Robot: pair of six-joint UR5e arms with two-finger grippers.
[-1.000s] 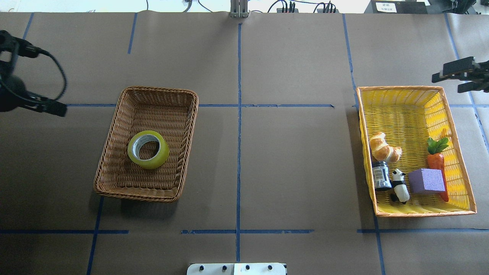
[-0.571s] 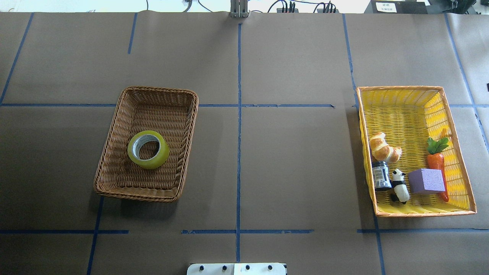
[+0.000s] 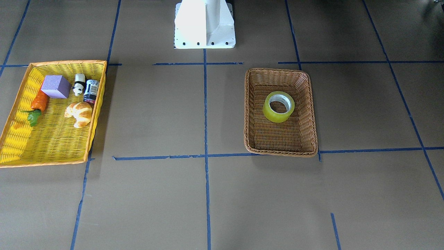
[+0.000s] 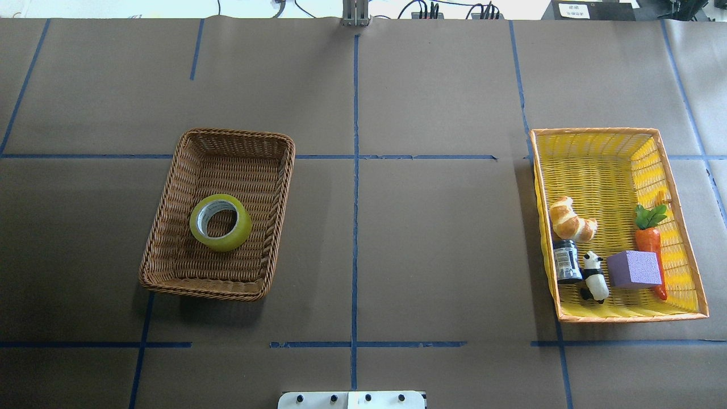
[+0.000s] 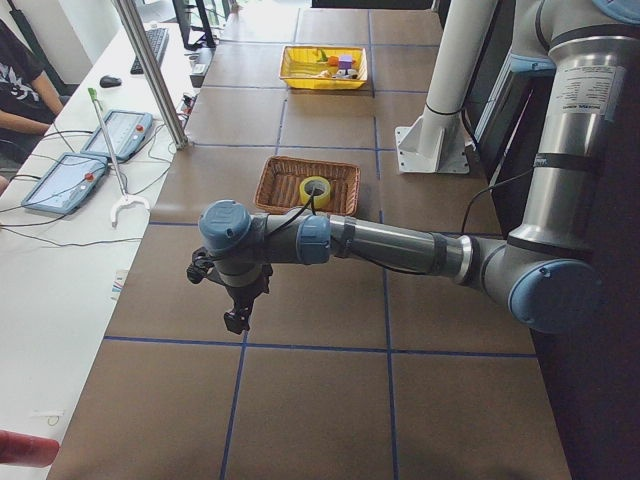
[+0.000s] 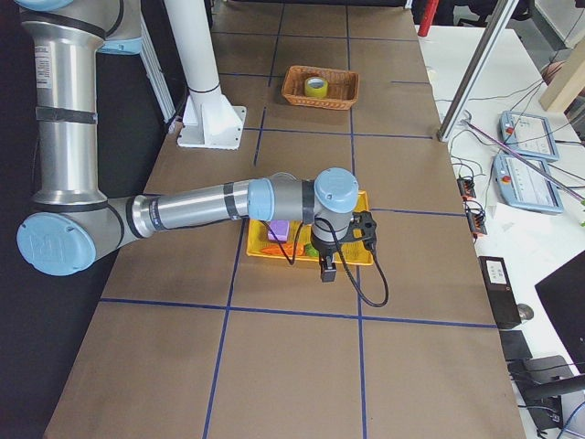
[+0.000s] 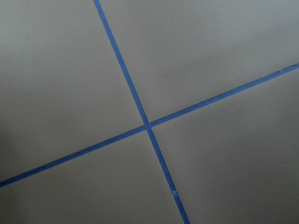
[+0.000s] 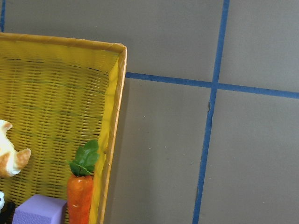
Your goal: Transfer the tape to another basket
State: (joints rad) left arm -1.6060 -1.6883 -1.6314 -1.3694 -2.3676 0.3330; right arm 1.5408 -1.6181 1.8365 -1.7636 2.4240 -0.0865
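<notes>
On tabletop, brown basket (image 4: 238,134) holds yellow tape (image 4: 227,243) flat, about at its centre from overhead. Left gripper (image 5: 237,318) & right gripper (image 6: 327,272): spread or pinched, can't tell.

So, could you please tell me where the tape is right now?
In the overhead view the tape lies flat inside the brown basket, in the view's left half, well apart from the yellow basket on the right.

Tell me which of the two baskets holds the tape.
The brown wicker basket: the tape lies alone in it. The yellow basket holds several small things but no tape.
</notes>
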